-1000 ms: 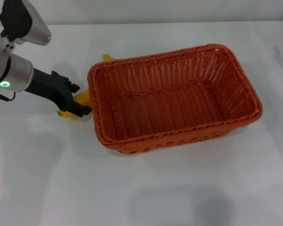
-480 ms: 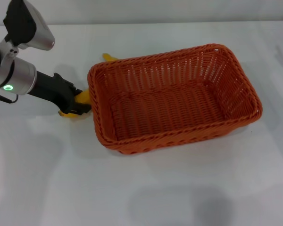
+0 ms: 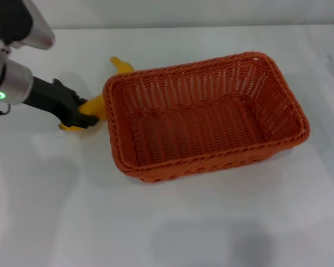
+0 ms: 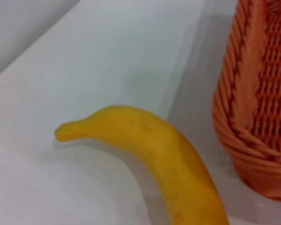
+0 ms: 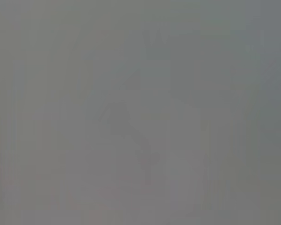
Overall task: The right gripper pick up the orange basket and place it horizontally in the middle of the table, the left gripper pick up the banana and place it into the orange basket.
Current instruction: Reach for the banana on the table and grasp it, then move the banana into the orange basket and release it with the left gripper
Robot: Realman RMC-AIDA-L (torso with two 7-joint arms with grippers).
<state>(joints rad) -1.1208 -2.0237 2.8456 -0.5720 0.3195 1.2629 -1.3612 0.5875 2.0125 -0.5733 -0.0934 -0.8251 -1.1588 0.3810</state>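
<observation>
**Banana in hand beside the basket, lift still to come**

White, smooth worktop (image 3: 172, 222) carries the rectangular orange woven basket (image 3: 206, 117), which lies lengthwise across the middle with its open mouth upward, so the basket half of the task looks done. At the robot's left the black left gripper (image 3: 80, 114), on its silver arm with the green ring light, is closed around the lower part of the curved yellow banana (image 3: 94, 105). The fruit sits just beside the basket's short left wall, its narrow end pointing toward the far edge. From the left wrist view the banana (image 4: 164, 159) appears close to the worktop, with the braided rim (image 4: 243, 136) near it; whether it has cleared the surface I cannot tell.

The step in hand is the banana pick. Next, I judge, the fruit must rise above the rim before travelling right, or it will catch the wall and shove the basket.

Room is generous: bare worktop lies in front of and behind the basket, and its interior holds nothing. The right gripper is nowhere to be seen.
</observation>
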